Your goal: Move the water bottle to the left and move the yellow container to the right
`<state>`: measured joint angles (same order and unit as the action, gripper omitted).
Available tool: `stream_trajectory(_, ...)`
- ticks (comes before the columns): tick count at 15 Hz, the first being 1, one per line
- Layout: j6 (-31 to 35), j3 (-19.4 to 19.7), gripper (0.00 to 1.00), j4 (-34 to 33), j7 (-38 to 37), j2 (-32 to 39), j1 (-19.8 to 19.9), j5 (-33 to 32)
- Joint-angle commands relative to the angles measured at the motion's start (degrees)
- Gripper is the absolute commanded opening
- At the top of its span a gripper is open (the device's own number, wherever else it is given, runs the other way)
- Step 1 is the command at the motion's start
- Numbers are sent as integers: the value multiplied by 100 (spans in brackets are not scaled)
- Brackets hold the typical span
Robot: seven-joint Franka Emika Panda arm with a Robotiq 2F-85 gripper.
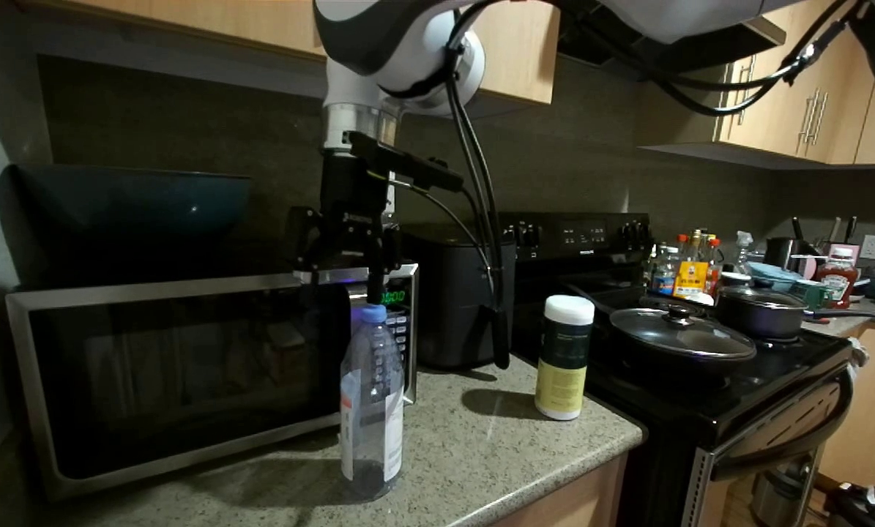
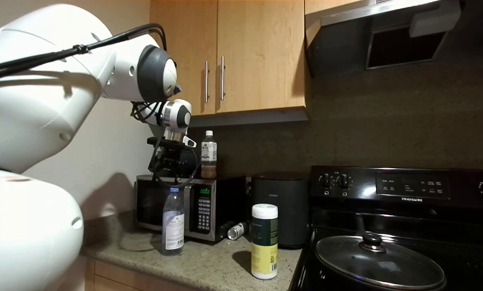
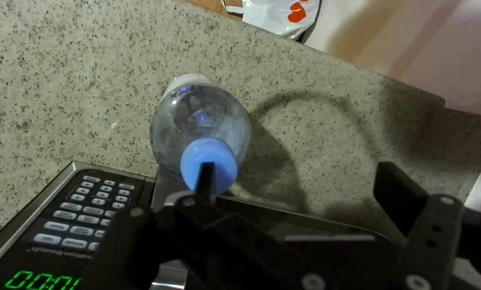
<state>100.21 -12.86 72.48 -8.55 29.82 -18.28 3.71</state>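
1. Robot arm (image 2: 51, 81): cut off by the frame in both exterior views. Above the countertop (image 1: 496, 432) the wrist (image 1: 353, 126) turns downward, so that the gripper (image 3: 296, 169) hangs nearly vertical.
2. Microwave (image 1: 188, 373): on the countertop, behind the water bottle (image 1: 371, 410); in an exterior view its keypad (image 1: 400, 339) is partly hidden by the bottle.
3. Gripper: released, the fingers (image 3: 399, 197) spread wide and directed downward. In both exterior views their dark outlines are hard to separate from the dark microwave front.
4. Water bottle: upright, long axis vertical, capped end up; it stands between the microwave and the countertop's front edge. In the wrist view its shoulder conceals most of the lower body.
5. Yellow container (image 2: 264, 246): upright, long axis vertical, white lid (image 2: 264, 211) uppermost; it stands near the countertop's front corner beside the stove (image 2: 362, 190). Its print is too small to read.
6. Blue cap (image 3: 208, 151): crowns the water bottle and is partly covered in the wrist view by one finger; whether finger and cap touch cannot be told.
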Motion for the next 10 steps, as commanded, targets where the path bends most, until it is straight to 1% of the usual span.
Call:
stream_trajectory(1,98,127,100,254,-342,-179,-35,-138)
stream_trajectory(6,47,249,100,251,-591,-202,-52,-238)
stream_trajectory(10,-58,209,100,149,-469,-26,35,-30)
